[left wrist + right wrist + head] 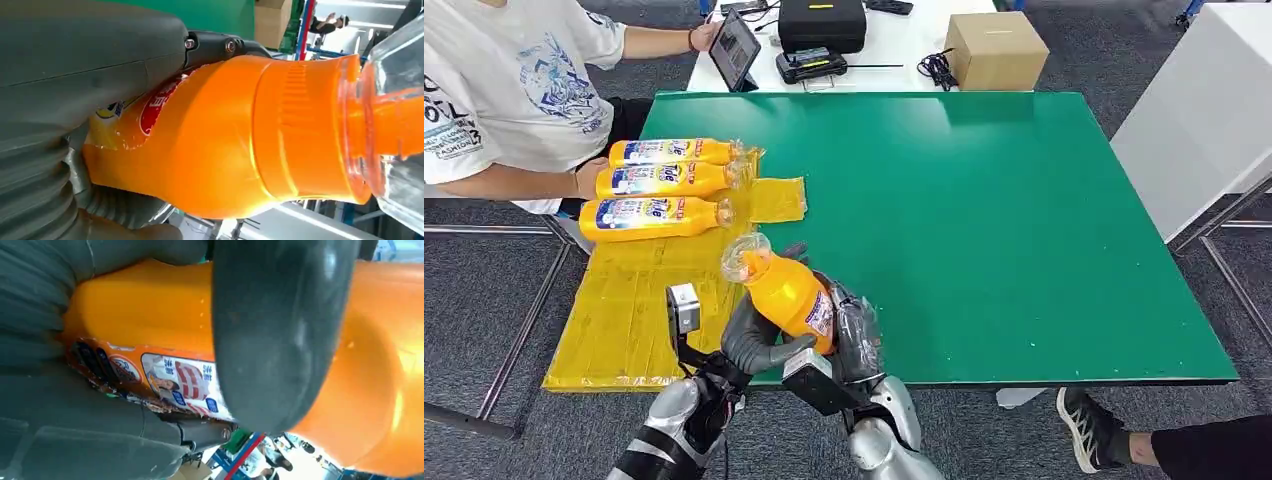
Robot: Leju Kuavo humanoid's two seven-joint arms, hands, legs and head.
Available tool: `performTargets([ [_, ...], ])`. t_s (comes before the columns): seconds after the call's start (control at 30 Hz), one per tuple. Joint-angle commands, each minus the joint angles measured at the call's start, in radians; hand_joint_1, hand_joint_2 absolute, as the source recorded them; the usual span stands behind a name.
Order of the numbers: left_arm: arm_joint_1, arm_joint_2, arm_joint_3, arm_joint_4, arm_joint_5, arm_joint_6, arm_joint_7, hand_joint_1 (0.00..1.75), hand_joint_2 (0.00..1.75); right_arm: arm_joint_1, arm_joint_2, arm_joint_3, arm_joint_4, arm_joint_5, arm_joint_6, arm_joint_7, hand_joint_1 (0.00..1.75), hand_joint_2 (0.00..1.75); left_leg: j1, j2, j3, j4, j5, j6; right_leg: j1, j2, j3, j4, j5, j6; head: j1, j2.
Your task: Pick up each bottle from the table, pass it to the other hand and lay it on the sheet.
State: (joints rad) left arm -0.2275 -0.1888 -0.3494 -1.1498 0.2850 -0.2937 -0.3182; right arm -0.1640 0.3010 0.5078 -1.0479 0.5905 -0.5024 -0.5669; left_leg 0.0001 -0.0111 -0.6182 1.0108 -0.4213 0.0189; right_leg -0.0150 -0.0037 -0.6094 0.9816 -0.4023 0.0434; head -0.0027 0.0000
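Orange bottle [786,290] held above the near edge of the green counter [984,220], both hands on it: left hand [759,343] is open beside and under the body, right hand [852,335] grips its base. Three bottles [659,181] lie side by side on the yellow sheet [624,300].

Overhead head view; close wrist views
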Motion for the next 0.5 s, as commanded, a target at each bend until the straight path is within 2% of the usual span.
performTargets([
  [0.03, -0.043, 0.021, -0.036, 0.07, 0.003, -0.005, 0.005, 0.0, 1.75, -0.078, 0.007, 0.087, 0.164, 0.01, -0.006, 0.009, 1.75, 1.75, 0.001, 0.002, 0.005, -0.001, -0.002, -0.001, 0.001, 0.002, 0.005, -0.001, -0.001, -0.002, -0.001, 0.0],
  [0.33, -0.039, 0.003, -0.001, 0.028, 0.066, -0.01, -0.012, 0.0, 1.75, -0.101, 0.02, 0.154, 0.287, 0.024, 0.016, 0.005, 1.75, 1.75, 0.001, 0.001, 0.004, -0.001, -0.001, -0.001, 0.001, 0.001, 0.004, -0.001, -0.001, -0.001, 0.0, 0.0],
  [0.37, -0.038, 0.002, 0.001, 0.024, 0.064, -0.004, -0.014, 0.28, 1.75, -0.103, 0.022, 0.157, 0.296, 0.025, 0.014, 0.008, 1.75, 1.75, 0.001, 0.001, 0.005, 0.0, -0.002, -0.001, 0.002, 0.001, 0.005, -0.001, -0.002, -0.002, 0.0, 0.0],
  [0.4, -0.037, 0.0, 0.006, 0.022, 0.067, 0.002, -0.014, 1.75, 1.75, -0.103, 0.023, 0.16, 0.307, 0.022, 0.02, 0.009, 1.75, 1.75, 0.001, 0.0, 0.004, -0.001, -0.001, -0.001, 0.001, 0.0, 0.004, -0.001, -0.001, -0.001, 0.0, 0.0],
  [0.5, -0.036, -0.003, 0.012, 0.024, 0.068, 0.01, -0.016, 1.75, 1.75, -0.104, 0.025, 0.164, 0.319, 0.024, 0.021, 0.011, 1.75, 1.75, 0.002, 0.0, 0.005, 0.0, -0.002, -0.001, 0.002, -0.001, 0.006, -0.001, -0.002, -0.002, 0.0, 0.0],
])
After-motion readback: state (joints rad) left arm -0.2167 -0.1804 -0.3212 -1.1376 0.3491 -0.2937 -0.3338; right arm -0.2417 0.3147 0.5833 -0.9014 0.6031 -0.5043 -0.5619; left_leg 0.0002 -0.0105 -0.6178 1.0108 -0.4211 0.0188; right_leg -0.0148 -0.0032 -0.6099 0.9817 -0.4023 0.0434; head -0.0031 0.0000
